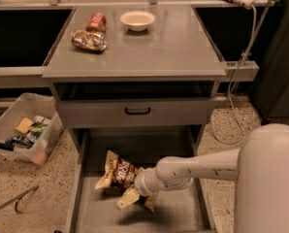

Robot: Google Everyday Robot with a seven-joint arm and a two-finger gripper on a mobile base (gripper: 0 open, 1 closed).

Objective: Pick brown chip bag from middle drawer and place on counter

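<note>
The brown chip bag [119,173] lies crumpled in the pulled-out middle drawer [181,212], left of its centre, with its cream edges sticking out. My gripper [138,184] is at the bag's right side, pressed against it, at the end of my white arm, which reaches in from the right. The arm's wrist covers part of the bag. The grey counter [159,47] is the cabinet's top, above and behind the drawer.
Two crushed cans [88,39] [97,21] sit at the counter's back left, and a white bowl at its back middle. A closed drawer front with a black handle [137,111] hangs above the open drawer. A plastic bin [23,130] stands on the floor at left, and cables [239,91] hang at right.
</note>
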